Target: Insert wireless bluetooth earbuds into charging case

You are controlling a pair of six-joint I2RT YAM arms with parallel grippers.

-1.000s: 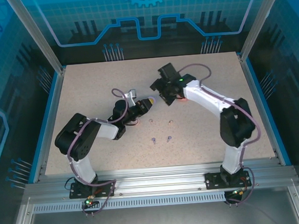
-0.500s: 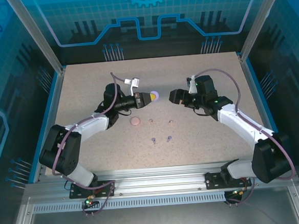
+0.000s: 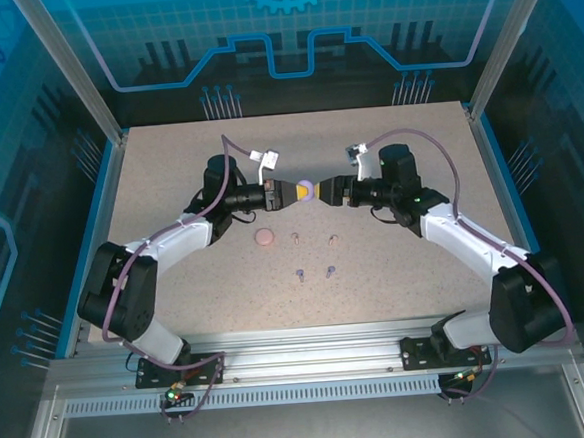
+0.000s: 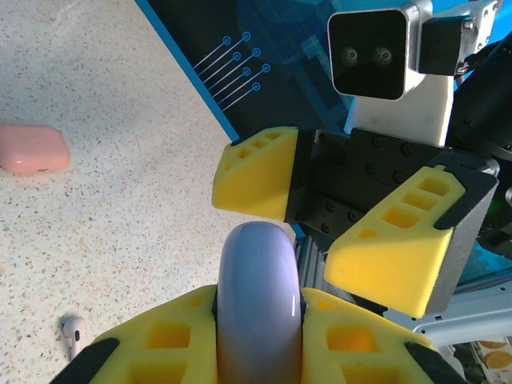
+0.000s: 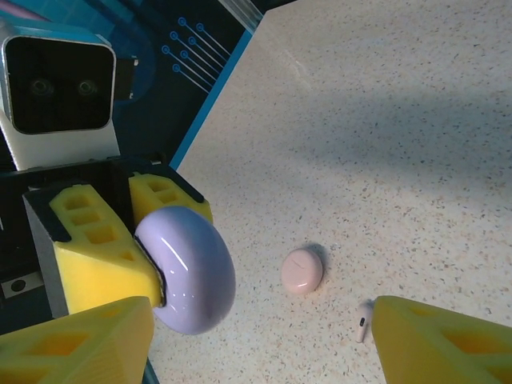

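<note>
My left gripper (image 3: 292, 191) is shut on a closed purple charging case (image 3: 306, 190), held above the table and standing on edge between the yellow pads (image 4: 168, 340). In the left wrist view the purple case (image 4: 258, 264) faces the right gripper's open yellow fingers (image 4: 256, 172). My right gripper (image 3: 328, 191) is open just right of the case, jaws on either side of its far end without touching. From the right wrist, the purple case (image 5: 188, 268) sits ahead of the right gripper (image 5: 260, 336). Two pale earbuds (image 3: 294, 238) and two purple earbuds (image 3: 300, 274) lie on the table.
A closed pink case (image 3: 264, 238) lies flat below the left gripper, and the same pink case (image 5: 302, 270) has a pale earbud (image 5: 364, 320) beside it. A blue rim (image 3: 93, 243) borders the speckled table (image 3: 406, 271).
The left arm lifted the purple case and turned it to the right. The right arm rose and turned, bringing its open jaws up to the case.
</note>
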